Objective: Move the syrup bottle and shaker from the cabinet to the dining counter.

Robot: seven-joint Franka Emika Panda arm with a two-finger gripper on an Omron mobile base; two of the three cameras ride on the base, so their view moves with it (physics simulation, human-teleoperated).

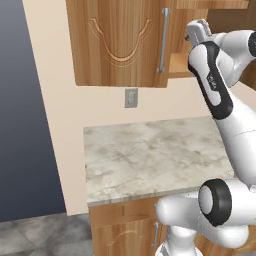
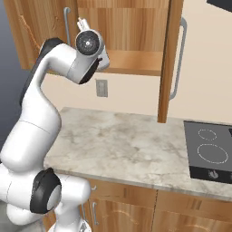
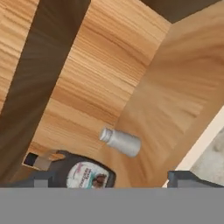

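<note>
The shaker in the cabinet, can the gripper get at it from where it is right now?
Probably yes. The gripper is open and points into the open cabinet, and the shaker stands just ahead on the shelf. The syrup bottle beside it leaves a gap.

Cabinet: warm orange-brown wood grain, paler carved arch motif on the door, silver bar handle. Inside the cabinet, shaker is seen as pale metallic grey; beside it, syrup bottle is dark brown-black with a white, red-printed label. Below the cabinet, worktop is mottled beige-grey marble.
</note>
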